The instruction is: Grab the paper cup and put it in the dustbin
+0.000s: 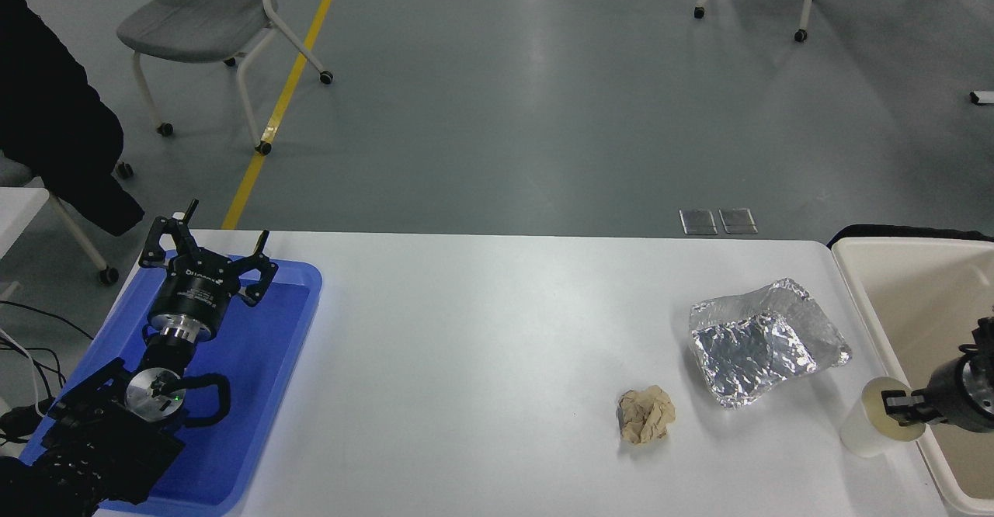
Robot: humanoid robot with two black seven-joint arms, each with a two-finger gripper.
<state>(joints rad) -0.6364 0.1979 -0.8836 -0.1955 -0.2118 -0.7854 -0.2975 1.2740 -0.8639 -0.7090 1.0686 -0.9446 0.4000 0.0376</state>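
The paper cup [863, 428] is white with a cream inside and stands tilted at the table's right edge, right beside the dustbin's rim. My right gripper [898, 407] comes in from the right edge over the dustbin and is shut on the cup's rim, one finger inside the mouth. The dustbin [916, 284] is a large cream-white bin at the far right, partly cut off by the picture. My left gripper [208, 239] is parked open over the blue tray at the lower left.
A crinkled silver foil tray [765, 342] lies just left of the cup. A crumpled tan paper ball [646, 414] lies further left. A blue tray [264, 377] is at the left on the white table [481, 362]. Chairs and a dark sleeve are beyond.
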